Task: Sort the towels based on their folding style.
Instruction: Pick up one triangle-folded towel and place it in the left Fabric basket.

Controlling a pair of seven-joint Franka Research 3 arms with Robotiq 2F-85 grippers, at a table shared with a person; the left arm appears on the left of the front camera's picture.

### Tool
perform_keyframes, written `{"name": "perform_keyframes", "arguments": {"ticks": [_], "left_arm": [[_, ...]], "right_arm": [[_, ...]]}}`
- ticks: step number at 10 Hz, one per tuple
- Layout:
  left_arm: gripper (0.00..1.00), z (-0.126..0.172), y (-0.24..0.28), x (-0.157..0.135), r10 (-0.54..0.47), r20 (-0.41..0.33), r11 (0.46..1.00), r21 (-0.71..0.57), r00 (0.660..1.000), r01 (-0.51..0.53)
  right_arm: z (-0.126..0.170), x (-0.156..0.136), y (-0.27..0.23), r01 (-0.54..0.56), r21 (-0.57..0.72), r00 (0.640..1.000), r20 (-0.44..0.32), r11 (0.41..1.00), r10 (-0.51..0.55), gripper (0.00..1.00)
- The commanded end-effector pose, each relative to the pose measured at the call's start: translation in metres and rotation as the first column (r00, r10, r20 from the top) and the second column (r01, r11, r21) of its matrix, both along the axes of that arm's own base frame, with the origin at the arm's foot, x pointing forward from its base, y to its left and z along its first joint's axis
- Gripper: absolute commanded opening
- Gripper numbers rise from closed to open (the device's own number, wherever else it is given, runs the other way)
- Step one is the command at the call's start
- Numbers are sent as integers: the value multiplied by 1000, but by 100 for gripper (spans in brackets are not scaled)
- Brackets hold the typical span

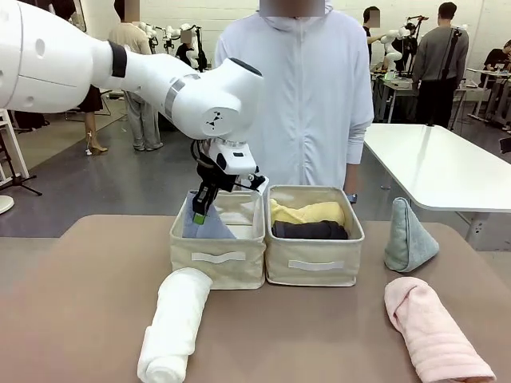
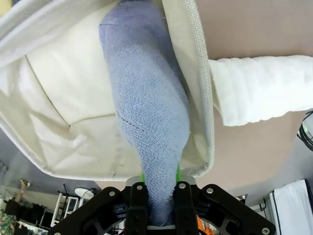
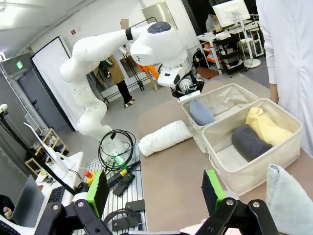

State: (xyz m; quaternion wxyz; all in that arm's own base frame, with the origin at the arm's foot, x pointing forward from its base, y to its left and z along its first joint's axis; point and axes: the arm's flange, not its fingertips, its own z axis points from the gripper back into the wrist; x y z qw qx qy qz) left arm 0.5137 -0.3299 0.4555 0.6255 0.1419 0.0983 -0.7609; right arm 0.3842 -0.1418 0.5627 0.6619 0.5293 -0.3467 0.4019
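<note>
On the table (image 1: 88, 271), the left bin (image 1: 217, 259) holds one towel (image 1: 211, 229); the right bin (image 1: 313, 270) beside it holds two towels (image 1: 307, 213).

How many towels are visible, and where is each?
6. Blue towel in the left bin, held by the left claw; yellow and dark grey in the right bin; white roll, green cone, pink roll on the table. Bins may hide more.

Robotics lab, white tables (image 1: 435, 163) (concrete floor (image 1: 120, 187)), coiled cables (image 3: 113, 146)
</note>
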Motion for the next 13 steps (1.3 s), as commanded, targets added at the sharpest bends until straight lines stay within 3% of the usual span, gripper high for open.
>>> {"name": "perform_keyframes", "arguments": {"ticks": [1,2,3,4,5,13], "left_arm": [[16,6,-5,3,6,5,1000,29,1000,-7],[37,7,-5,3,0,7,1000,22,1000,0],[76,8,-7,2,-17,10,1000,26,1000,17],[96,7,-7,2,-13,1,999,30,1000,13],[100,7,-8,3,-18,-2,999,32,1000,18],[100,8,-6,4,-18,-10,999,28,1000,18]], "right_arm": [[2,3,1,0,34,1000,20,999,0,100],[2,3,1,0,34,1000,20,999,0,100],[2,3,1,0,34,1000,20,999,0,100],[2,3,1,0,34,1000,20,999,0,100],[2,3,1,0,34,1000,20,999,0,100],[2,3,1,0,34,1000,20,999,0,100]]}}
